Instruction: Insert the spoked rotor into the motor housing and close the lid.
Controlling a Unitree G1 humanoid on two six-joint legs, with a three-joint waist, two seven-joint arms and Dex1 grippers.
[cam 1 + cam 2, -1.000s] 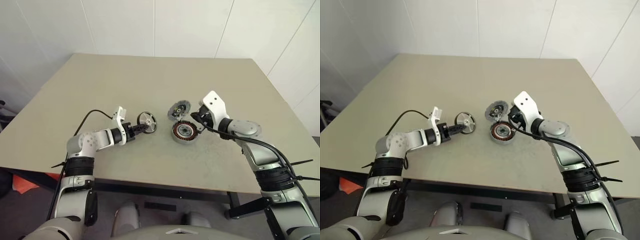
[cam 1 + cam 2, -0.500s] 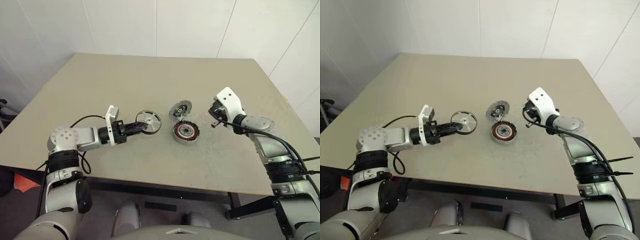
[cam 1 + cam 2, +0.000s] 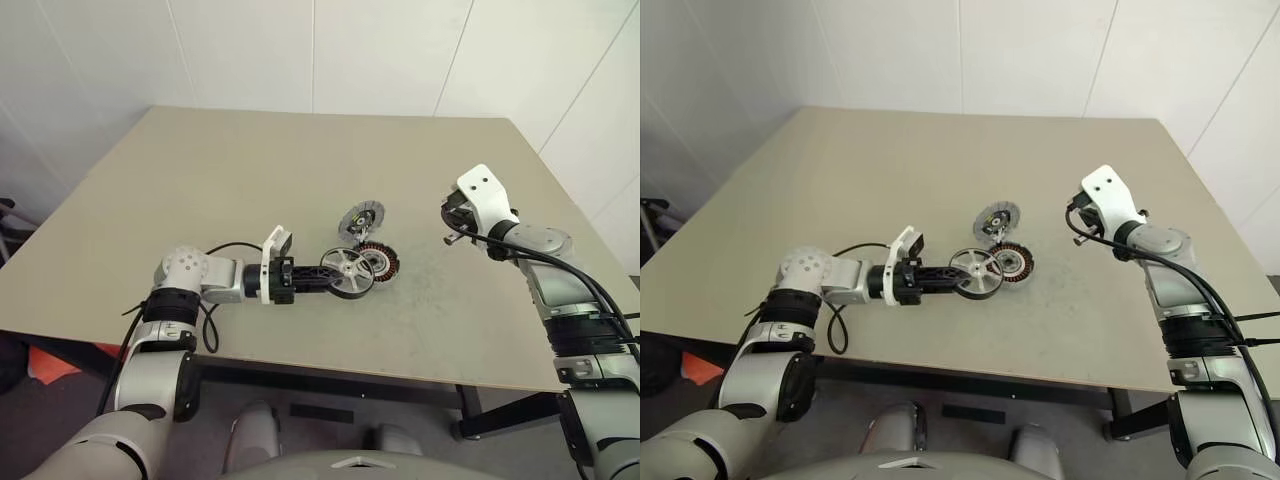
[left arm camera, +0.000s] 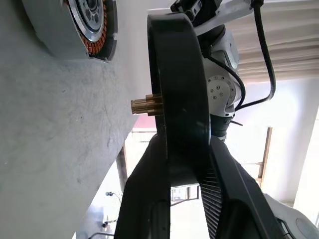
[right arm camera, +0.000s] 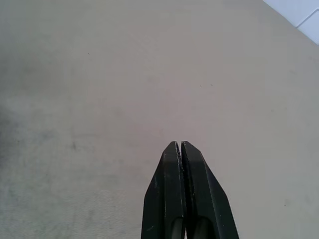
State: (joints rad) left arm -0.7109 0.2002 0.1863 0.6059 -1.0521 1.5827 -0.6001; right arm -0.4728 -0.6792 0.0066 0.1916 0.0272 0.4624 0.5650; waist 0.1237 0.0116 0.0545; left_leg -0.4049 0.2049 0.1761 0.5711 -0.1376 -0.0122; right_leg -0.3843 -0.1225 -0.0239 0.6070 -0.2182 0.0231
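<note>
Right now the spoked rotor (image 3: 349, 272) is off the surface (image 3: 300, 170), pinched at its dark rim by the left pincer (image 3: 318, 280), whose two black fingers (image 4: 219, 184) close on either side of the rim. The wheel stands tilted with its spoked face showing toward the near edge of the surface. In the left wrist view the rim is seen edge-on, and a short brass-coloured shaft sticks out of its hub toward the surface. The rotor hangs just left of the motor housing (image 3: 379, 262) and overlaps its left side in the head views; whether the two touch cannot be told.

The motor housing sits flat on the surface, roughly midway between the left and right edges and nearer the near edge than the far one, its ring of copper-coloured windings facing up. Just behind it, toward the far edge, the lid (image 3: 359, 219) stands tilted up on its ribbed edge, its dark centre facing the near edge; it is beside the housing, and contact between them cannot be made out.

Well apart, toward the right edge of the surface, the right pincer (image 3: 449, 237) is raised above bare surface with its fingers pressed together on nothing.
</note>
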